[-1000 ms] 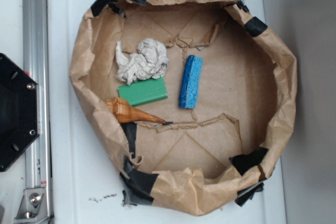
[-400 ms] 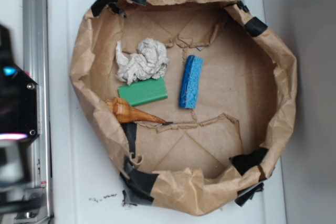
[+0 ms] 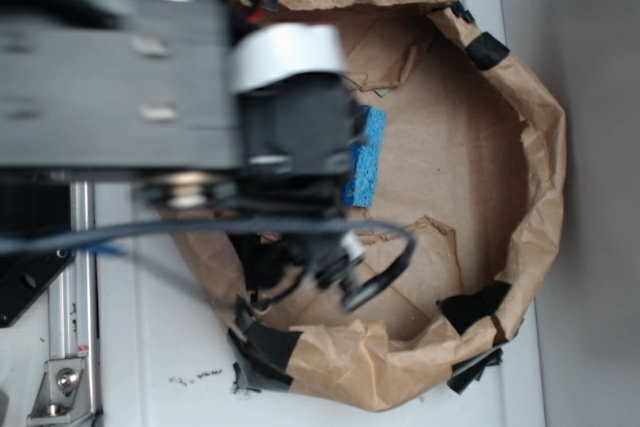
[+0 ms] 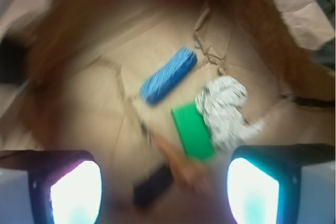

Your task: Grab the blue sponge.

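Spread apart and gripping nothing, the gripper hangs above the brown paper basin, where the blue sponge lies free on the floor just beside the green block and crumpled white cloth.

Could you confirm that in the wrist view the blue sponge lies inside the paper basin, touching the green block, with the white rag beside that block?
Not quite: the blue sponge is not touching the green block; bare brown paper shows between them in the wrist view. The rest holds: both lie inside the paper basin, and the white rag sits right beside the green block.
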Controlling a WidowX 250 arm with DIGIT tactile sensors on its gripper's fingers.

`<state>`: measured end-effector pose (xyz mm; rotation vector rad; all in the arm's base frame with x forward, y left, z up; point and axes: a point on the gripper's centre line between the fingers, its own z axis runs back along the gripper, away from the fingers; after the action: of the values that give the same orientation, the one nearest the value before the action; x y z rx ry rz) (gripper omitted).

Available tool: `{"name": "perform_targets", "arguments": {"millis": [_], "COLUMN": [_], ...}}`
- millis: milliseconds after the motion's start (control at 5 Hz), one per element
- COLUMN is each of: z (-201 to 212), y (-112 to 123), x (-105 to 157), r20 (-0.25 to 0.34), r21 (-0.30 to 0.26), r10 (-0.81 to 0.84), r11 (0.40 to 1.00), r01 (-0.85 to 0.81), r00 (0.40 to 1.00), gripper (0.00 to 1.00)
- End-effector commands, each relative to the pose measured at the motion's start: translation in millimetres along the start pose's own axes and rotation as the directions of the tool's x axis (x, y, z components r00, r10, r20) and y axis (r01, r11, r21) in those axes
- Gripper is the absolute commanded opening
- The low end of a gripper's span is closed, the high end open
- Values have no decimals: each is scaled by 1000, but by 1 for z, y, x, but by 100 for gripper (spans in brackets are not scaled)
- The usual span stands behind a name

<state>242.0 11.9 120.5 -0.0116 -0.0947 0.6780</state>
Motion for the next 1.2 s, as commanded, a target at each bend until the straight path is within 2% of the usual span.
{"name": "perform_targets", "arguments": {"millis": [0,200,400,600,800,1000], "z": [-43,-69,-87,-104,-110,-104], "y": [12,0,-20,-26,-26,-26], "x": [36,46,48,47,46,44], "r20": [48,12,-13,-46,-77,-51], "r21": [-44,-75,-36,-13,-22,-54], "r10": [-46,-91,-99,-110,-142,-180], "r11": [998,993,995,994,990,983], "r01": [48,91,98,110,140,178], "r00": [998,996,995,993,987,982], "gripper": [100,100,100,100,100,0]}}
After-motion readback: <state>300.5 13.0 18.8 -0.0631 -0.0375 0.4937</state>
